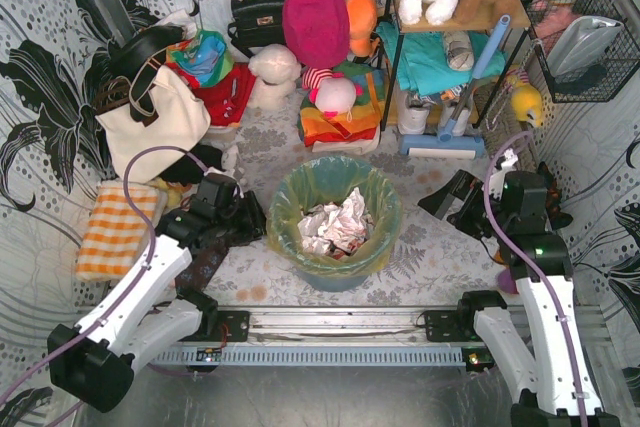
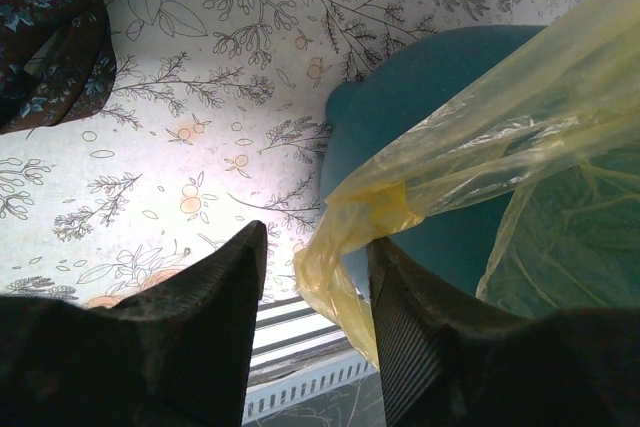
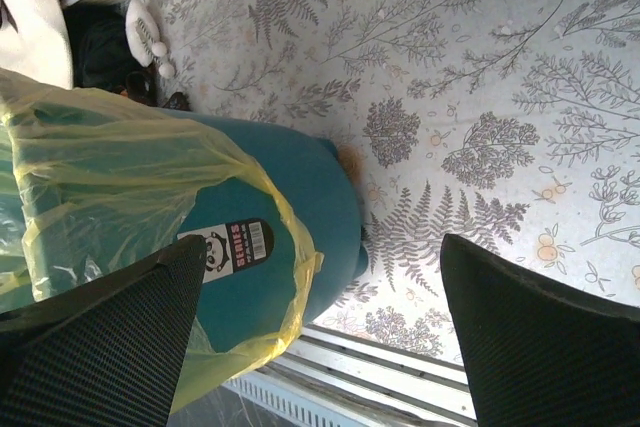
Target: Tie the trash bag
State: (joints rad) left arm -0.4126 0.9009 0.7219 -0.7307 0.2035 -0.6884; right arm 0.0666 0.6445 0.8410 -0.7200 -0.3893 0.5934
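The flower-print table (image 1: 250,152) is carrying a teal bin (image 1: 335,275) at its middle, and everything else is lying around that bin. The trash bag (image 1: 383,202) is lining the bin, its yellow-green rim folding over the bin's edge all the way round. The left gripper (image 1: 240,215) is sitting just left of the bin; from its wrist a gathered fold of the bag (image 2: 340,247) is hanging between its fingers (image 2: 215,297), touching one finger with a gap to the other, so the pincer is standing released. The right gripper (image 1: 447,202) is waiting right of the bin, its fingers (image 3: 120,337) spreading wide and gripping nothing. Crumpled paper (image 1: 335,225) is lying inside the bin, and a small label (image 3: 232,247) is showing on the bin's wall.
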